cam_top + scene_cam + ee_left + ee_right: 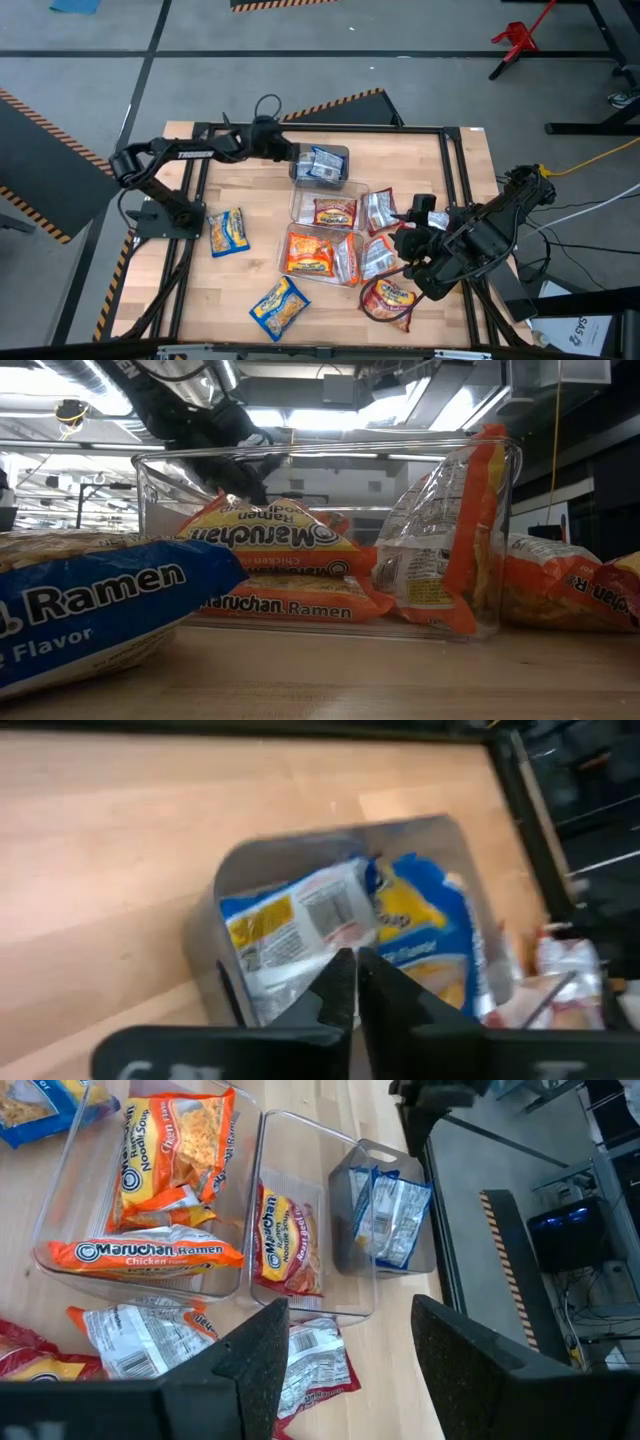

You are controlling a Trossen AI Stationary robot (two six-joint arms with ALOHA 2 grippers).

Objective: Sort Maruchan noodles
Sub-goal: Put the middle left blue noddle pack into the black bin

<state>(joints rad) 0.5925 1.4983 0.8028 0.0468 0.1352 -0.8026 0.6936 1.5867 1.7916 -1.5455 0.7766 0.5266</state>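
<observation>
Blue-and-yellow Maruchan packets (322, 165) lie in the far grey bin (343, 153), the farthest of three bins set in a row down the middle of the wooden surface (250, 190). In the middle bin (297, 207) lies one red packet (334, 212). The near bin (284, 252) holds orange packets (309, 254), with another one standing on edge against its right wall.

Loose packets lie around the bins. One blue packet (228, 232) rests on the left side of the surface, and a second blue packet (279, 307) lies near the front edge. A red-and-silver packet (378, 209) sits just right of the middle bin. An orange-and-silver one (376, 257) lies just right of the near bin, and a red packet (390, 299) lies at the near right.

The left tool (350, 986) hangs over the far bin, just above the blue packets, its fingers clenched together with nothing between them. The right tool (345, 1355) waits above the right side of the surface, near the loose red packets. Its fingers are spread apart and empty.
</observation>
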